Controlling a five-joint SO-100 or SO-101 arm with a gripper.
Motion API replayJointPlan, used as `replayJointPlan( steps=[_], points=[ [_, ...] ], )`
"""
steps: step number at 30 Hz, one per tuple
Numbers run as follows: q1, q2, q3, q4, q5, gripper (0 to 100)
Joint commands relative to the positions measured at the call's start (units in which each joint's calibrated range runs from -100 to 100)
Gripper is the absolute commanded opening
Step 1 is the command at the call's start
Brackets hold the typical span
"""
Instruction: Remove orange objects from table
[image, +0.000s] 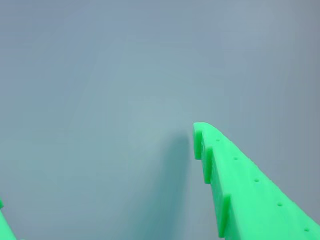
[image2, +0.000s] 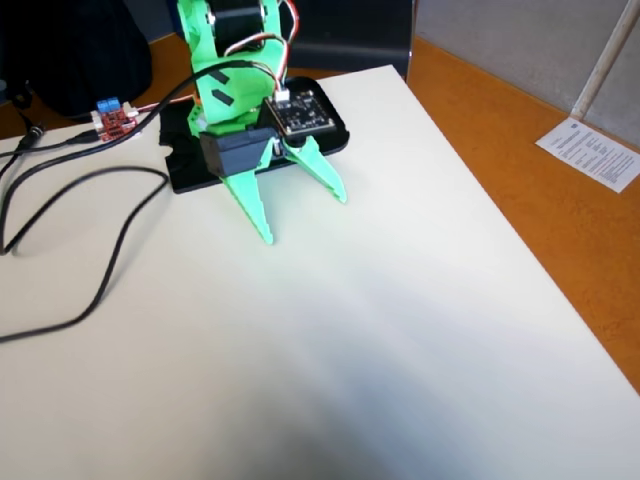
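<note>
My green gripper (image2: 305, 218) hangs open and empty just above the cream-white table (image2: 400, 330), close in front of the black base plate (image2: 185, 172). Its two fingers spread wide apart, tips pointing toward the table's near side. In the wrist view one green finger (image: 235, 180) shows at the right and a sliver of the other (image: 4, 225) at the bottom left, with only bare table (image: 125, 100) between them. The orange fuzzy cloth lump is not in view in either frame.
Black cables (image2: 90, 250) loop across the table's left part. A small red circuit board (image2: 115, 117) lies at the back left. The orange-brown wooden surface (image2: 520, 190) borders the table on the right, with a white paper sheet (image2: 592, 152) on it.
</note>
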Motion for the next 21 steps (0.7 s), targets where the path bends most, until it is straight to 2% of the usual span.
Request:
replayJointPlan(
  steps=[1,2,4,7,13,21],
  points=[
    [-0.01,-9.37,0.46,15.17,-1.81,43],
    [-1.04,-12.22,0.46,19.38,-2.83,43],
    [-2.67,-18.43,0.55,24.65,-8.74,43],
    [-2.3,-23.22,0.55,26.11,-15.09,43],
    [0.66,-23.22,0.55,26.19,-18.12,43],
    [1.03,-23.13,0.46,26.19,-18.61,43]
  ],
)
